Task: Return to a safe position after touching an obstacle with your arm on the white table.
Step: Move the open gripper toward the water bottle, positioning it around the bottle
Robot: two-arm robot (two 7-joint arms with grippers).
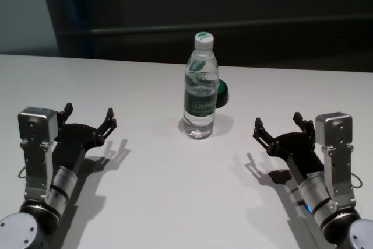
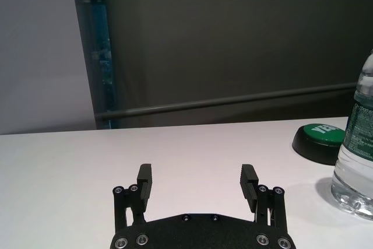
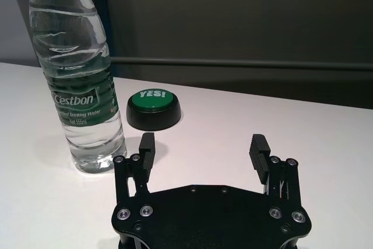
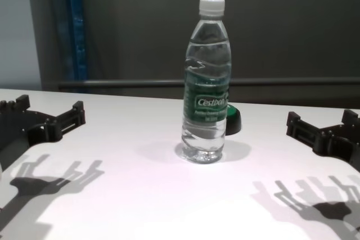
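Observation:
The obstacle, a tall clear water bottle (image 1: 200,88) with a white cap and dark green "Cestbon" label, stands upright in the middle of the white table (image 1: 175,190). It also shows in the chest view (image 4: 207,88), the right wrist view (image 3: 78,80) and at the edge of the left wrist view (image 2: 356,144). My left gripper (image 1: 89,116) is open and empty, well to the bottle's left, above the table. My right gripper (image 1: 278,123) is open and empty, well to the bottle's right. Neither arm touches the bottle.
A low black puck with a green "YES!" top (image 3: 153,108) sits just behind the bottle on its right side; it also shows in the head view (image 1: 222,93). A dark wall with a rail (image 4: 124,84) runs behind the table's far edge.

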